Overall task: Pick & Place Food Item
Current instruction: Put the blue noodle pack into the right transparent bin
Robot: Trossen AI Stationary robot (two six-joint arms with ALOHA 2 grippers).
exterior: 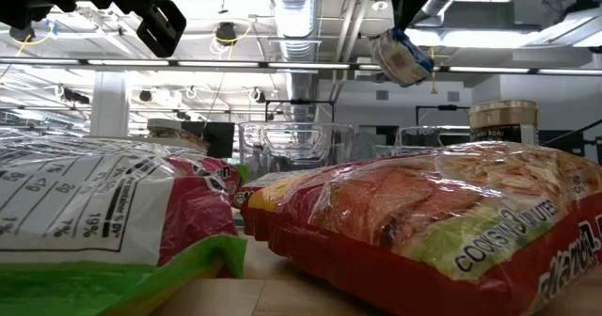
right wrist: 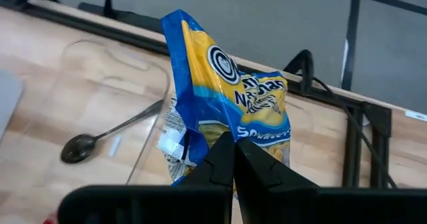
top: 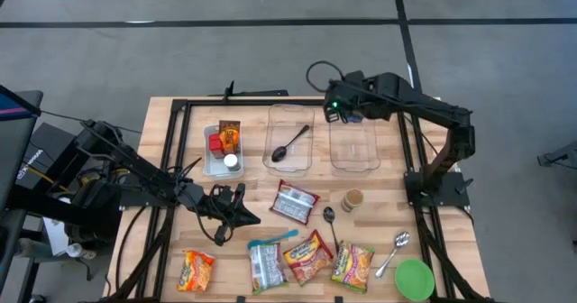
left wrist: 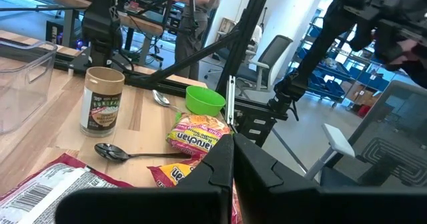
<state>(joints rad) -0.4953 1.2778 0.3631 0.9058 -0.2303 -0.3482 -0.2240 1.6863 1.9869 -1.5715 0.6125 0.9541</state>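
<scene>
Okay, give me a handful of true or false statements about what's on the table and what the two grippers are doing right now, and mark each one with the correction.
1. The right gripper is shut on a blue and yellow snack bag. True.
2. A black spoon lies in the middle clear container. True.
3. The left gripper holds a noodle packet. False: it is shut with nothing in it, over the table's left front.
4. The green bowl sits at the table's back left corner. False: it is at the front right corner.
5. A small brown jar stands upright on the table, outside the containers. True.
</scene>
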